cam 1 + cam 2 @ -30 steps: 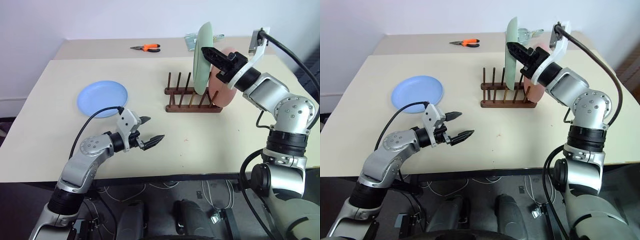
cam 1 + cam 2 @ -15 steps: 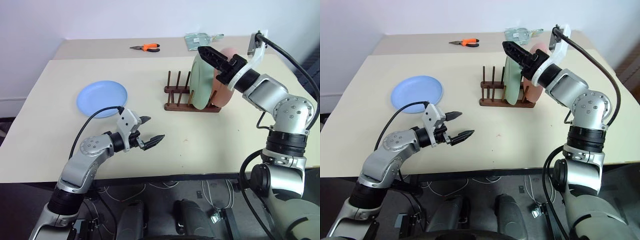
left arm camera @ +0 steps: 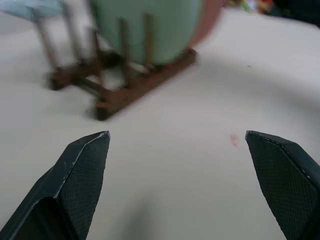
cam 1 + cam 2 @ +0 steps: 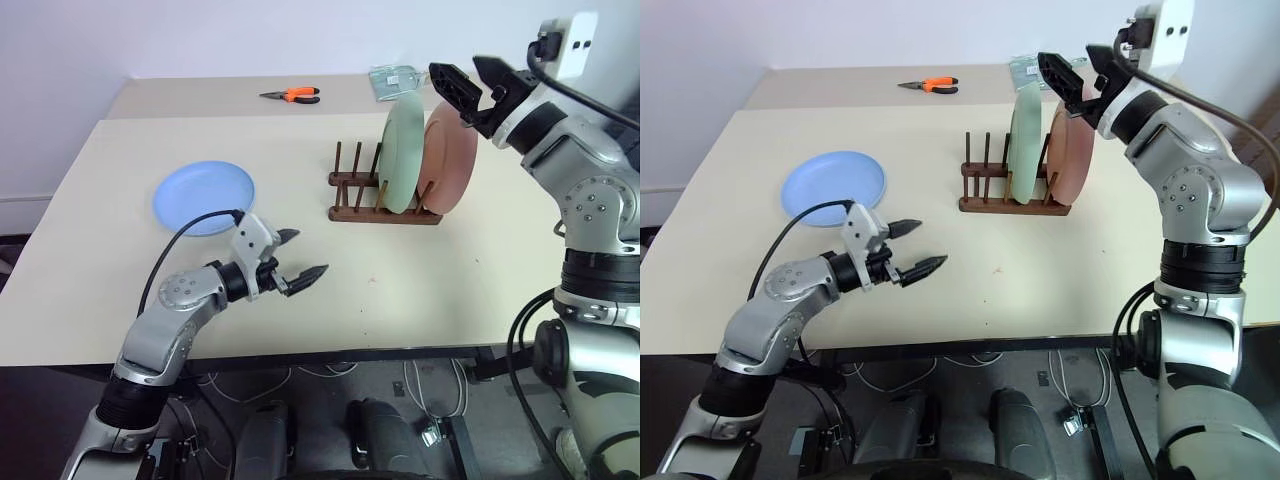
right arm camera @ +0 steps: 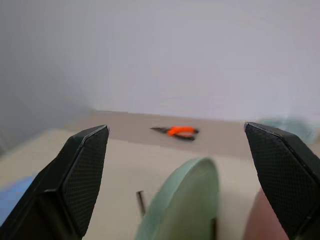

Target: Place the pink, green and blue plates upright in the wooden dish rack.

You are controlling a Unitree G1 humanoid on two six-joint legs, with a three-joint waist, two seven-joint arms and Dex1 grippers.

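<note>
Plates of pink and green already stand upright in the small dark brown wooden dish rack, which is taken as the landmark on the beige table. Nearest the viewer, well in front of the rack and to its left, the left gripper is held just above the table with its black fingers spread wide and nothing between them. Farther back, well to the left of the rack, the round light blue plate is seen lying flat on the table. In the rack, the pale green plate is set between pegs near the right end, and the pink plate is set just beside it at the right end. Above both plates, apart from them, the right gripper is held released, fingers wide. Beyond the rack, orange-handled pliers are seen near the table's far edge.
</note>
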